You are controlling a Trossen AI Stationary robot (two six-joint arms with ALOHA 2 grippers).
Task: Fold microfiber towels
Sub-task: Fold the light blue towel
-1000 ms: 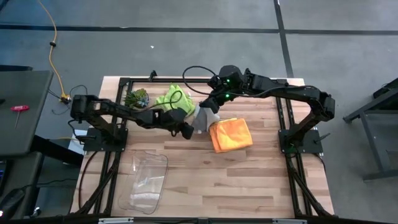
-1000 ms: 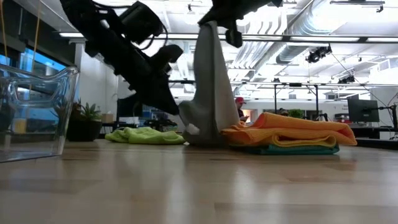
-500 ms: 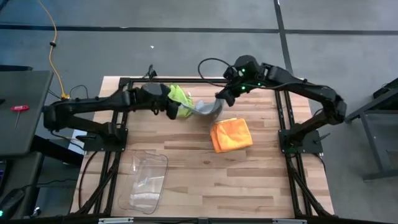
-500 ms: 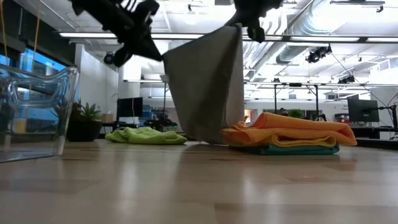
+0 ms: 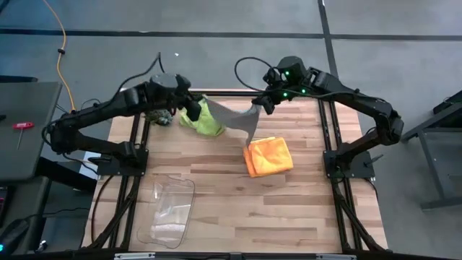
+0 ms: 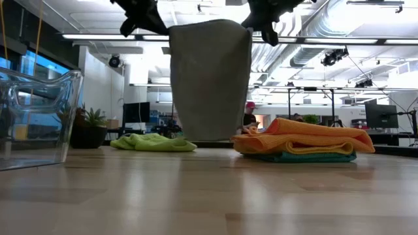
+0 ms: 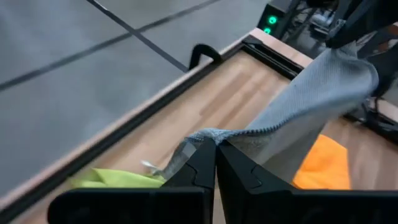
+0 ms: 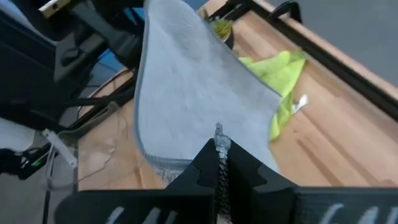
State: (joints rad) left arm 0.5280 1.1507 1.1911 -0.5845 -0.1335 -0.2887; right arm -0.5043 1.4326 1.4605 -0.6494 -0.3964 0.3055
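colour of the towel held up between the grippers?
Grey towel; clearest in the low view.

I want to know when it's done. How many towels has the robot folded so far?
It looks like three are folded: the orange towel, the yellow towel and the teal towel lie in one stack. Right now the left gripper and right gripper hold the grey towel up by its top corners, hanging flat above the table. The green towel lies crumpled, so two are left.

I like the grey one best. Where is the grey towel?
The grey towel hangs in the air at the table's back, stretched between both end effectors, above the lime green towel and beside the orange towel.
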